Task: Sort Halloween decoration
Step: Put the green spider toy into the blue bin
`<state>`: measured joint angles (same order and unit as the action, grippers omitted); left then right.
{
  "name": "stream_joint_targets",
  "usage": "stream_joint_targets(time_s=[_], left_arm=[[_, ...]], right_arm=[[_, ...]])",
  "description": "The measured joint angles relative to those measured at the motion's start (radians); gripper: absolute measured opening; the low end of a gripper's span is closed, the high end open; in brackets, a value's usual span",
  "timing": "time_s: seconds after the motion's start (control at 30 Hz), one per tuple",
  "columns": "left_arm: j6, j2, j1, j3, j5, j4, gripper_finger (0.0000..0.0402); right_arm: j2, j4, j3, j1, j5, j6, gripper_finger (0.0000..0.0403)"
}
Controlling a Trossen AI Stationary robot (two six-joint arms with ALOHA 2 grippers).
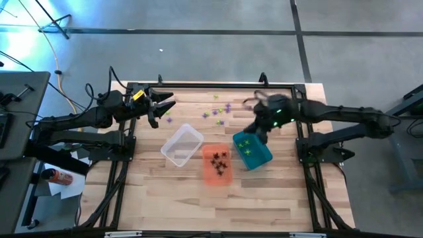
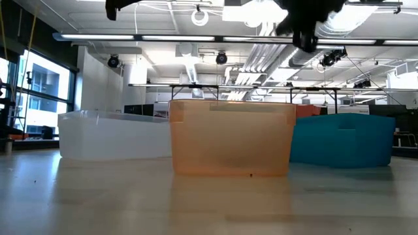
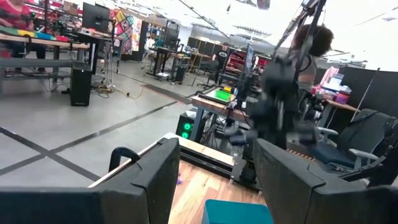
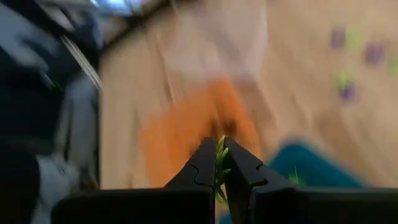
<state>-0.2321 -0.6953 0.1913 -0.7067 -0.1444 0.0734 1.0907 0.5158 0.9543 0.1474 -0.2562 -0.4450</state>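
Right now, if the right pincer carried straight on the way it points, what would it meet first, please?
Probably the orange bin: the right pincer, shut on a green spider trinket, points down towards it, though depth is unclear.

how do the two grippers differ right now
The left gripper is open and holds nothing; the right gripper is shut on a green decoration. The left gripper hovers at the table's far left, away from the bins; the right gripper is over the teal bin. Both are dark and two-fingered.
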Motion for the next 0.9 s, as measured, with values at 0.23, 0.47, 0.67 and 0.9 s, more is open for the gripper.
stream_joint_targets(time_s=[0.23, 0.47, 0.67, 0.9], left_arm=[[0.0, 0.0, 0.0, 0.0, 0.0, -0.001, 0.019], [0.017, 0.0, 0.0, 0.0, -0.001, -0.001, 0.019], [0.026, 0.0, 0.0, 0.0, -0.001, -0.002, 0.019], [0.026, 0.0, 0.0, 0.0, -0.001, -0.002, 0.019]], right_arm=[[0.231, 0.286, 0.0, -0.071, -0.043, 0.0, 0.0003], [0.431, 0.314, 0.0, -0.092, 0.034, 0.063, 0.0009], [0.536, 0.309, 0.0, -0.081, 0.047, 0.134, 0.002], [0.557, 0.296, 0.0, -0.08, 0.051, 0.148, 0.0048]])
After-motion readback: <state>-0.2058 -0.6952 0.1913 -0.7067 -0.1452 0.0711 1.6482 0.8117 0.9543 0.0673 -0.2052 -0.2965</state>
